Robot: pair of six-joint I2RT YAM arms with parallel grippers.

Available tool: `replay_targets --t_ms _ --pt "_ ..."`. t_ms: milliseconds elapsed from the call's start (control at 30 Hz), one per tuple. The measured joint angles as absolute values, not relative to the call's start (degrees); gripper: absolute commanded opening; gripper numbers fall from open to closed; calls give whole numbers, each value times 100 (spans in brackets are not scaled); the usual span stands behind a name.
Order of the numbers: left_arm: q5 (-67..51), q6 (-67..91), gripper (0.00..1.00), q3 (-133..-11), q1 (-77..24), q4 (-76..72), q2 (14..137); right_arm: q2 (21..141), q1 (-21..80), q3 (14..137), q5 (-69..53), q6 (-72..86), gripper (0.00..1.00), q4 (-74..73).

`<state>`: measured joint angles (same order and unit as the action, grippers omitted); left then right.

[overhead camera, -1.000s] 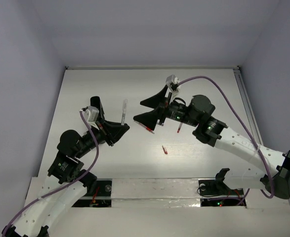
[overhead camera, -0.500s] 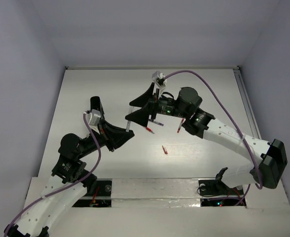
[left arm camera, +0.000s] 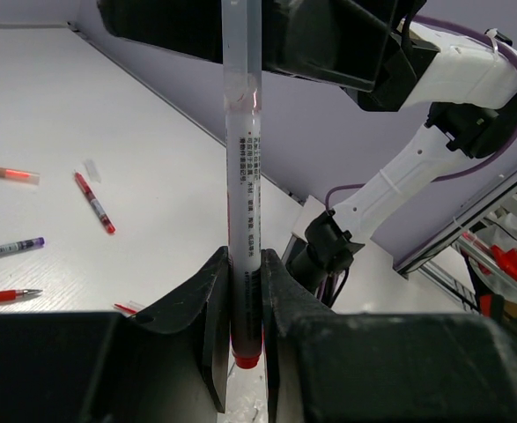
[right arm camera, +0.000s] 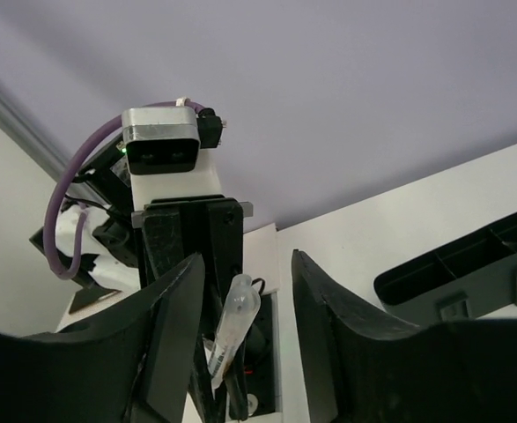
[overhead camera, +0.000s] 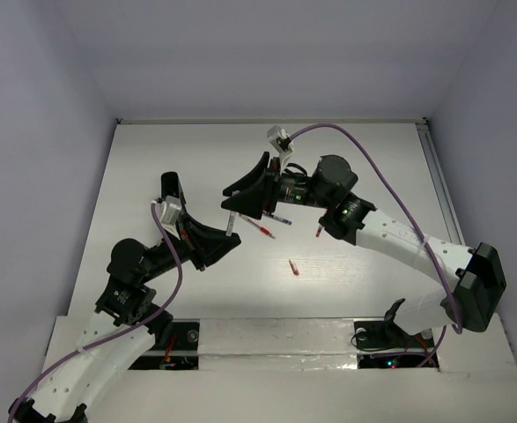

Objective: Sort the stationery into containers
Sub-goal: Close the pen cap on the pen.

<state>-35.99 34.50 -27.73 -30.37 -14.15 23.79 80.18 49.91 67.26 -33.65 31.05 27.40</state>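
Shifted leftward since a second ago, the right pincer (overhead camera: 227, 201) now straddles the top of a clear pen (left arm camera: 243, 159). Its jaws are half closed, with gaps either side. Centre-left of the overhead frame, the left pincer (left arm camera: 245, 278) clamps the pen's red-tipped lower end, holding it upright. Loose red pens (overhead camera: 267, 227) lie on the white table (overhead camera: 372, 159) just right.

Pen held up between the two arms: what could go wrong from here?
1. The right fingers flank the pen but do not seem to grip it yet; closing off-centre could knock it askew.
2. The left fingers pinch only the pen's red end; releasing early would likely drop it among the loose pens on the table.
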Motion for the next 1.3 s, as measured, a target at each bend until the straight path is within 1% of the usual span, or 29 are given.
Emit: replay_targets --t_ms 33,100,133,200,233,300,333,567,700,900,1100,1300 --pt "-3599 3452 0 -2773 -3037 -1417 2379 8023 4989 6726 -3365 3127 44 2753" --pt "-3599 3457 0 -2773 -3037 -1420 2381 8023 4989 6726 -3367 3162 39 2786" --pt "-3599 3457 0 -2773 -3037 -1420 2381 8023 4989 6726 -3371 3175 33 2792" --pt "-3597 3459 0 -2773 -3037 -1420 2381 8025 4989 6726 -3374 3192 26 2801" --pt "-3594 3459 0 -2773 -3037 -1420 2381 8025 4989 6726 -3389 3212 18 2810" --pt "-3579 3441 0 -2766 -3035 -1411 2386 8025 4989 6726 -3417 3315 9 2851" --pt "-3583 3433 0 -2766 -3037 -1415 2386 8025 4989 6726 -3417 3336 0 2862" --pt "-3479 3306 0 -2788 -3039 -1406 2390 8042 4987 6724 -3527 3612 0 2917" --pt "-3323 3035 0 -3087 -3044 -1046 2493 8073 4993 6663 -3496 3822 0 3166" --pt "-3210 2611 0 -3706 -3070 -515 2851 8075 5131 6659 -2991 3859 0 3557" --pt "-3205 2443 0 -3986 -3076 -336 3186 8086 5214 6517 -2536 3861 0 3879" --pt "-3109 2187 0 -4342 -3083 209 3361 8193 5312 6464 -2257 3865 0 4101"
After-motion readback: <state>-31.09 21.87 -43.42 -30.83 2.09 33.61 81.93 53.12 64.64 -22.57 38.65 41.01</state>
